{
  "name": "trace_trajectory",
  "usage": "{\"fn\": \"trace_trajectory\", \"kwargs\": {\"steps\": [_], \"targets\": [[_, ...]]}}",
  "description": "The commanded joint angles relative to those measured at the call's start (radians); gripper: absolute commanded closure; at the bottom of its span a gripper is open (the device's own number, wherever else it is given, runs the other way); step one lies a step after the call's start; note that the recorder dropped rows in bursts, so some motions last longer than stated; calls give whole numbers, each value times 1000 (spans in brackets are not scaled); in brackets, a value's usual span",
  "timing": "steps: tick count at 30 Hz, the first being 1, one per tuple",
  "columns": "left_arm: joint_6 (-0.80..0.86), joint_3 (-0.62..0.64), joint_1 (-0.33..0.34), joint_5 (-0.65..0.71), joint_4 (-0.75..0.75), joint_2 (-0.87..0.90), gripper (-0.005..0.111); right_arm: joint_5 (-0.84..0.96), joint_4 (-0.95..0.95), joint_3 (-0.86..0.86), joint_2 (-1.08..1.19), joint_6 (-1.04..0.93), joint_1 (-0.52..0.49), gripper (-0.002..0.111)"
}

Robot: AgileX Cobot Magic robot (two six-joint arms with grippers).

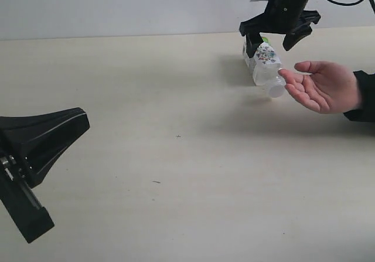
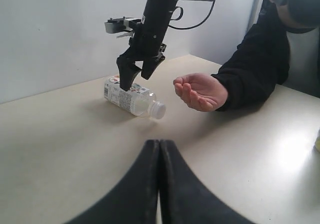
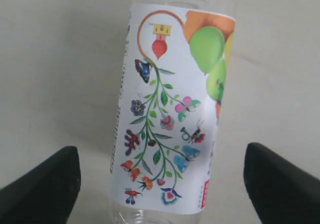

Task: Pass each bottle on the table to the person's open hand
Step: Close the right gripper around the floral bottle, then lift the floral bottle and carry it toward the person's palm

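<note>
Bottle (image 1: 265,64) lies sideways on the table (image 1: 146,98), between the right gripper's (image 1: 272,46) spread fingers, its cap just beside the person's open hand (image 1: 325,86). Left gripper (image 2: 159,146), fingers pressed together, sits well apart from the bottle.

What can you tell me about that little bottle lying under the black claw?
The bottle looks like clear, thin plastic with a white screw cap and seems empty. Its white label shows a vine of flowers and butterflies and some green balloons. It lies on its side on the pale table, cap towards the person's open hand but short of it. The right gripper straddles it, open, with clear gaps on both sides.
</note>
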Motion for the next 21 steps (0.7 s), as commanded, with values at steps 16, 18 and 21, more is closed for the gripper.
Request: {"fn": "trace_trajectory", "kwargs": {"steps": [16, 18, 21], "targets": [[0, 4, -6, -7, -10, -7, 106, -59, 3, -10, 77, 27, 2, 32], [0, 4, -6, -7, -10, -7, 106, -52, 3, -10, 79, 32, 2, 42], [0, 4, -6, -7, -10, -7, 106, -41, 3, -10, 79, 72, 2, 64]]}}
